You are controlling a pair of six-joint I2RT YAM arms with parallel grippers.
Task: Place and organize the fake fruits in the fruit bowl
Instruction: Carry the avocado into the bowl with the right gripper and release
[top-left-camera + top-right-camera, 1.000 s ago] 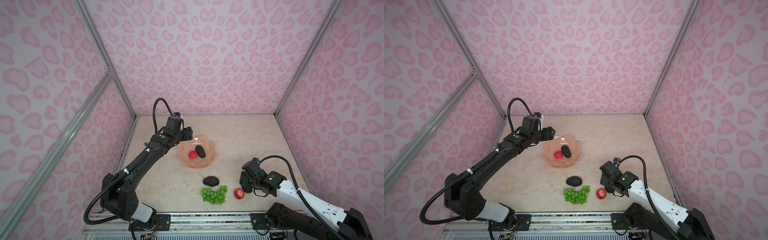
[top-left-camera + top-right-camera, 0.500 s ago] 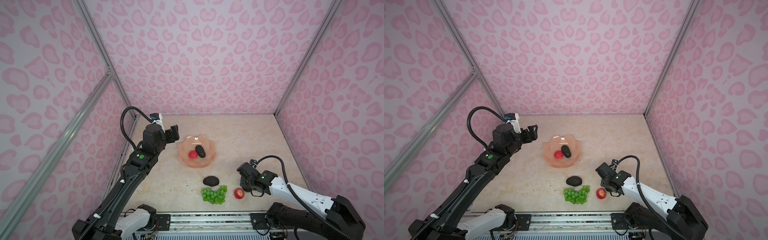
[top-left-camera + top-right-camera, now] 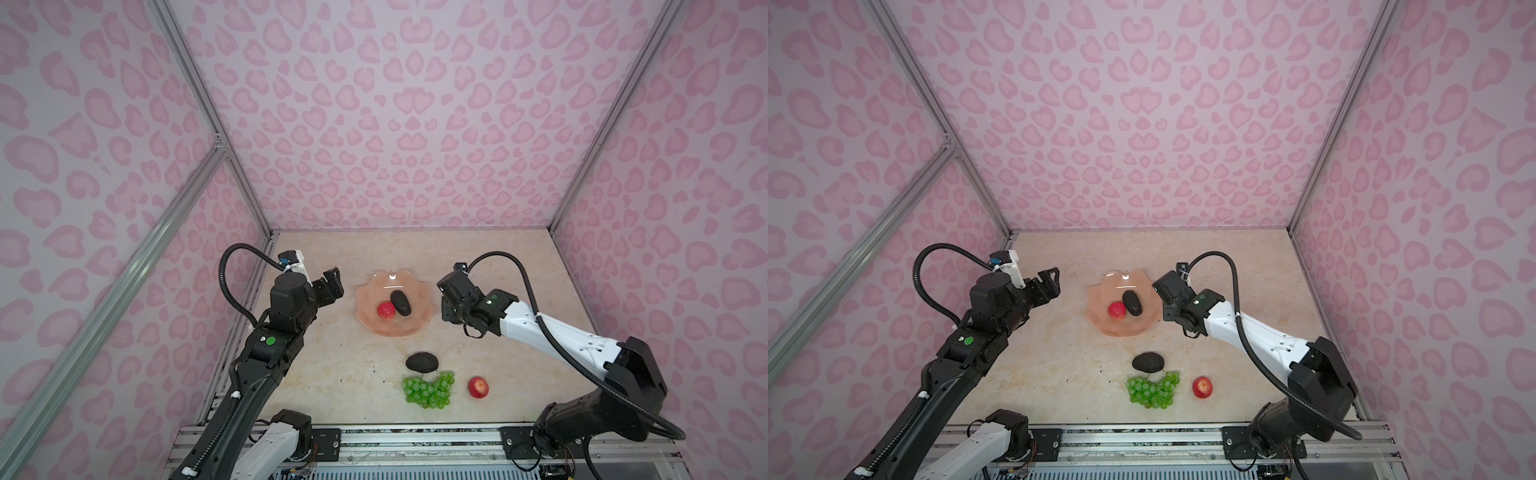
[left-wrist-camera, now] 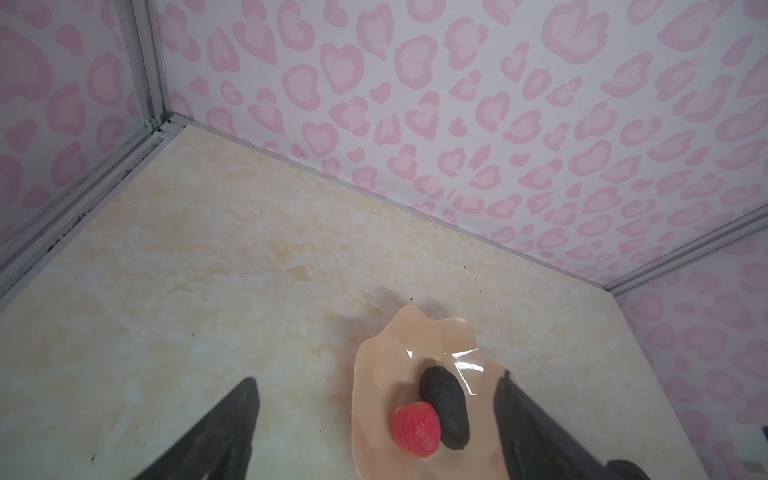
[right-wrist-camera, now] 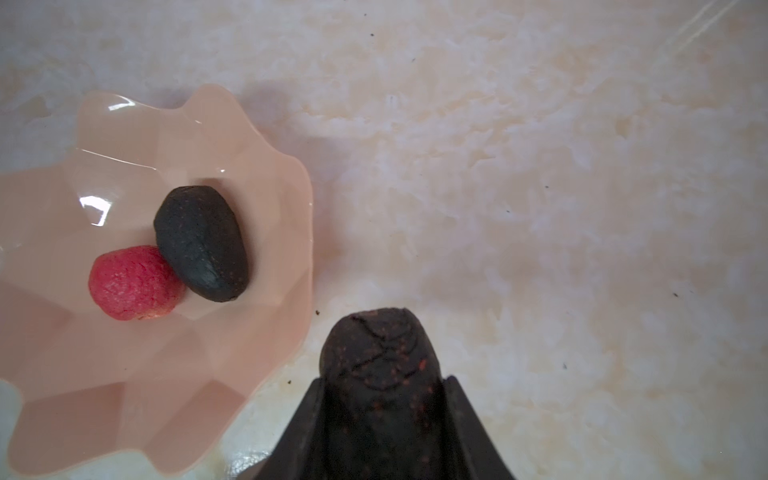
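Fruit bowl (image 3: pixel 399 328) sat at centre of worktop (image 3: pixel 498 266). In bowl: avocado (image 3: pixel 400 302) touched apple (image 3: pixel 386 310) on its left. Toward front edge: second avocado (image 3: pixel 422 362), grapes (image 3: pixel 428 388) just before it, second apple (image 3: pixel 478 387) right of grapes, apart. Left claw (image 3: pixel 334 284) hung left of bowl; right claw (image 5: pixel 384 380) right of bowl, third avocado (image 5: pixel 380 345) between jaws.

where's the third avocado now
The avocado is gripped in the right hand in the right wrist view, just outside the rim of the bowl. In both top views that hand is right of the bowl.
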